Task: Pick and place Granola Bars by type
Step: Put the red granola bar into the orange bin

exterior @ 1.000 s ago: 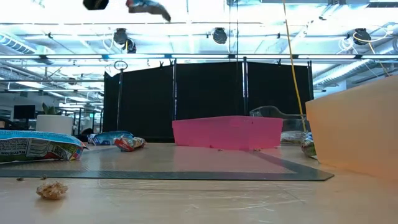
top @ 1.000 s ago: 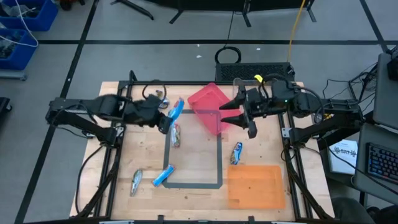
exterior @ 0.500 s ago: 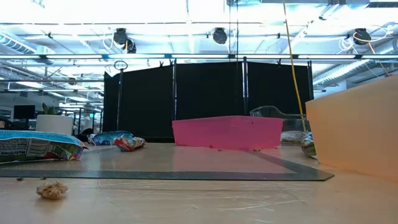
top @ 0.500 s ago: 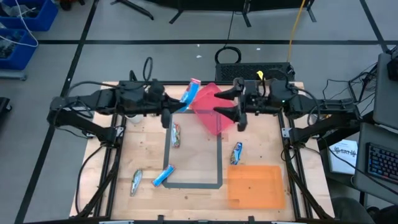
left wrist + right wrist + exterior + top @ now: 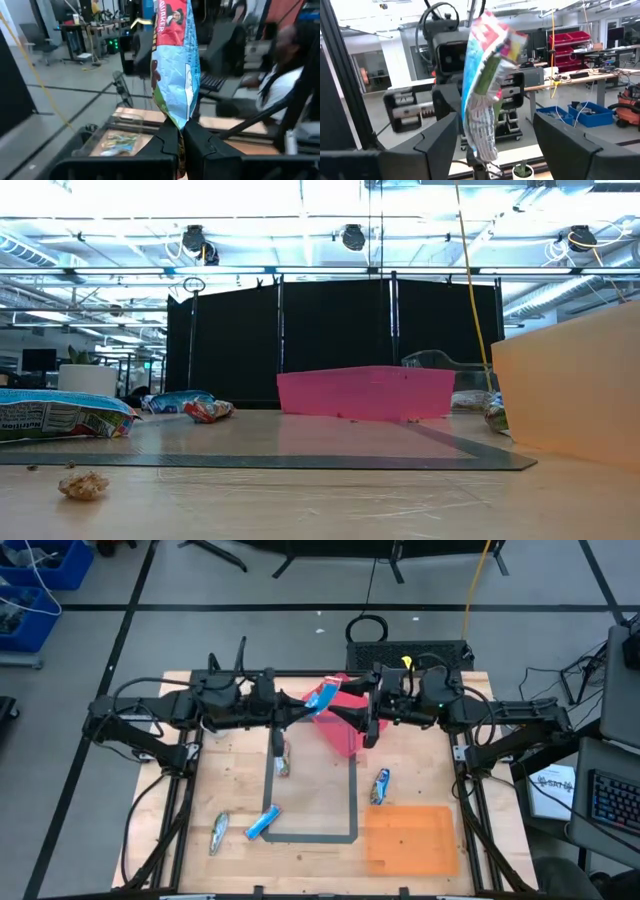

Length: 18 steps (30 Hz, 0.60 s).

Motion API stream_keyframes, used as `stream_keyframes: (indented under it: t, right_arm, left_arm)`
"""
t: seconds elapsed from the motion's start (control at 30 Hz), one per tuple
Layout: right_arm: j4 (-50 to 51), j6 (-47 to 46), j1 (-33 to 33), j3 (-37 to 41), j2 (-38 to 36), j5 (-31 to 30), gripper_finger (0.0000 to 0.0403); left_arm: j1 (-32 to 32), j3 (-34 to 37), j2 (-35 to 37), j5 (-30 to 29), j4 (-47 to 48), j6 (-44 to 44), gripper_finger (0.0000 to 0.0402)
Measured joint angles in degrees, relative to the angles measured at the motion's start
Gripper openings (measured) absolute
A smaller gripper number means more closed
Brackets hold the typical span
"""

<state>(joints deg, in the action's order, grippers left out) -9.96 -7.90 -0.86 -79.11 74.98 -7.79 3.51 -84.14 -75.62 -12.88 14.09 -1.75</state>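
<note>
Left gripper (image 5: 179, 145) is pinching crinkly blue foil granola bar (image 5: 322, 697), red end reading "Quaker", aloft over pink bin (image 5: 345, 730). Right gripper (image 5: 495, 135) is facing it, jaws standing open either side, not touching.

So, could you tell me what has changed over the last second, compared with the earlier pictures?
The left gripper, shut on a blue granola bar, has carried it from the table's left side toward the pink bin. The right gripper moved left to meet it and now stands open around the bar. The four bars on the table and the orange bin stayed put.
</note>
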Motion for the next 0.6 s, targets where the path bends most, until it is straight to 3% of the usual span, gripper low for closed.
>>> stream_keyframes:
  t: [0.17, 0.6]
  right_arm:
    - [-1.7, -0.7, 0.0, 0.0, 0.0, 0.3, 0.0252]
    - [-0.1, -1.3, -1.5, 0.0, -2.0, 2.1, 0.0251]
  left_arm:
    - [-0.2, 0.0, -2.5, 0.4, -6.1, 4.2, 0.0008]
    - [0.0, 0.2, -8.1, 1.1, -15.4, 3.6, 0.0008]
